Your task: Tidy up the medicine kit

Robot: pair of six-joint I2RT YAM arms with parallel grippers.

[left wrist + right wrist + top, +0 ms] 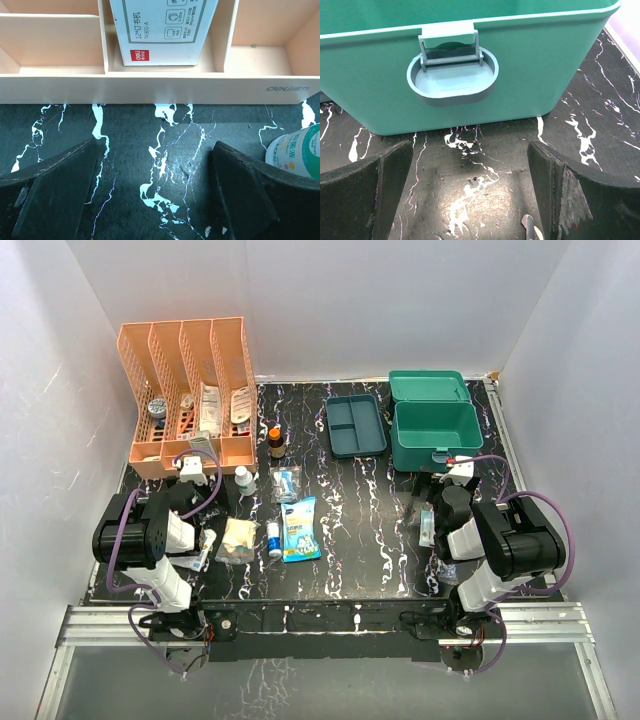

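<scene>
Top external view shows you the medicine kit (437,435) at the far right of the black marbled surface (370,530). It is a teal-green box, and its hinged lid (428,387) is thrown open behind it. Its darker teal insert tray (357,425) is out of the box and lies flat on the surface just to the left of it.

At the far left stands the orange file rack (190,390), with several packets and a round tin in its slots. Between rack and tray you have loose supplies:
- A brown bottle (276,442) stands upright.
- A white bottle (244,480) sits nearer to you.
- A small clear packet (286,483) lies just right of the white bottle.
- A blue-and-white packet (299,528) lies flat.
- A small tube (274,538) lies beside the blue-and-white packet.
- A beige packet (238,538) lies left of the tube.

Your left wrist view looks straight at the rack's low front wall. The left fingers (55,195) are spread wide apart over bare surface and hold nothing. A white printed box (160,30) stands in the compartment ahead, and the white bottle's green label shows at the right edge, beside the right-hand finger.

Your right wrist view faces the kit's front wall, with its latch (452,70) hanging in an oval recess. The right fingers (570,195) are also spread wide and empty, just short of the box and not touching it. A small shiny object (527,222) lies on the surface between them. You cannot tell what it is.
</scene>
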